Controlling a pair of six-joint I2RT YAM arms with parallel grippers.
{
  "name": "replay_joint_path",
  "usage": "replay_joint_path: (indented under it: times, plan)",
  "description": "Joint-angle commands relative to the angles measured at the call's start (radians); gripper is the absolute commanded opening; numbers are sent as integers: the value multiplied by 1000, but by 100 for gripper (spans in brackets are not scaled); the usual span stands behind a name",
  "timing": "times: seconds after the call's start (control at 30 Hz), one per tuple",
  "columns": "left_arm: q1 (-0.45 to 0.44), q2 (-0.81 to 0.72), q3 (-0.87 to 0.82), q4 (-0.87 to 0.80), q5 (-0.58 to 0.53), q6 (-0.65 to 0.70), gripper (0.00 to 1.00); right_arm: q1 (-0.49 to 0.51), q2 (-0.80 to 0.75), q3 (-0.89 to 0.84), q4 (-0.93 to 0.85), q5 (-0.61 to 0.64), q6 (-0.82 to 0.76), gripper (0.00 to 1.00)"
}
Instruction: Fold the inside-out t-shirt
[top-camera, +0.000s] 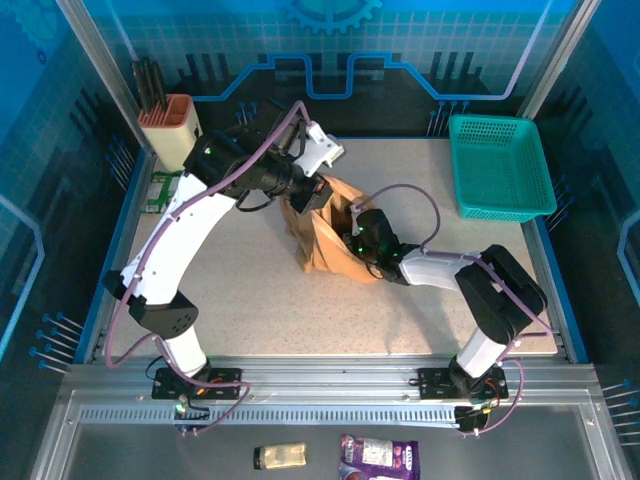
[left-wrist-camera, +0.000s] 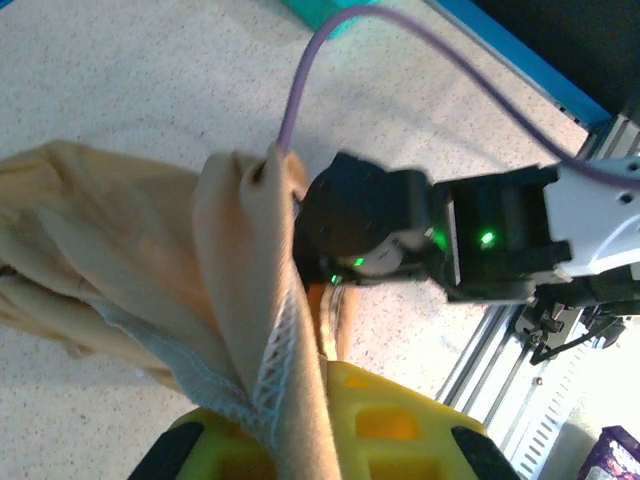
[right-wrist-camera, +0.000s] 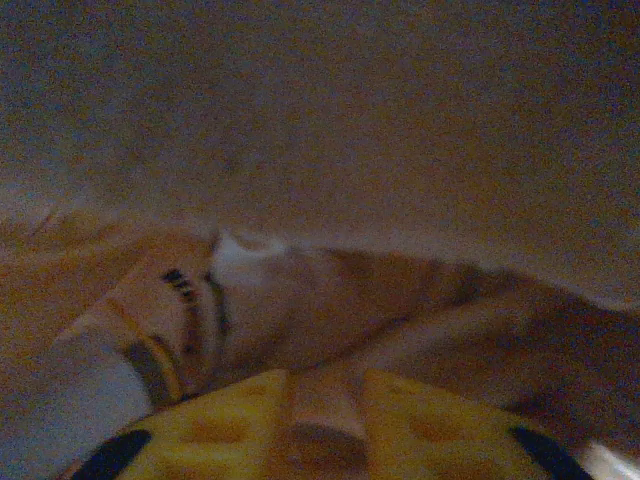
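T-shirt (top-camera: 322, 248) bunched in a tan heap at frame centre in top view, on the table (top-camera: 260, 320). L gripper (top-camera: 318, 196) pressed together, pinching the shirt's upper edge. In the wrist view a seam runs between its 2 yellow fingers (left-wrist-camera: 400, 430). R gripper (top-camera: 357, 228) is buried in cloth from the right w/ a fold in its jaws. Gripping or loose, can't tell.

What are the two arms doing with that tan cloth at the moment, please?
Two robot arms are working on a tan t-shirt, which sits bunched in a heap in the middle of the table, not yet folded. The left gripper is pinched shut on a fold of fabric and holds it raised. The right gripper is pushed into the cloth from the right, with fabric between its fingers; whether it grips cannot be told.
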Motion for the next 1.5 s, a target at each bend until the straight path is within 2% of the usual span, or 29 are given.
replay_joint_path:
  times: [0.0,0.2,0.37,0.4,0.43,0.47,0.6,0.7,0.87,1.0,1.13,1.27,1.4,1.47]
  plan:
    - [-31,32,76,-53,21,13,0,23,63,74,30,-66,18,34]
    - [-70,64,146,-96,20,17,0,31,228,274,18,-143,-16,47]
    - [-91,49,140,-87,22,2,0,37,410,460,-58,-238,-36,67]
    - [-94,39,129,-82,17,2,0,38,443,495,-91,-252,-46,71]
    - [-95,29,112,-76,2,3,0,43,476,529,-167,-257,-60,81]
    - [-95,18,92,-70,-18,3,0,47,502,566,-222,-256,-76,84]
    - [-95,-49,1,-22,-95,0,0,61,581,671,-470,-156,-120,89]
    - [-89,-97,-56,29,-144,-10,0,68,561,674,-566,-81,-130,86]
    - [-36,-172,-153,111,-201,-40,0,51,531,678,-747,22,-140,73]
    - [37,-260,-315,220,-302,-71,0,21,449,581,-783,67,-142,47]
    - [144,-342,-506,348,-302,-119,0,-13,332,480,-789,57,-141,21]
    - [248,-408,-718,495,-261,-188,0,-25,194,416,-801,30,-173,2]
    - [343,-412,-908,641,-135,-270,0,-22,47,385,-825,-47,-186,0]
    - [361,-405,-986,721,-123,-297,0,-20,-33,370,-820,-102,-187,0]
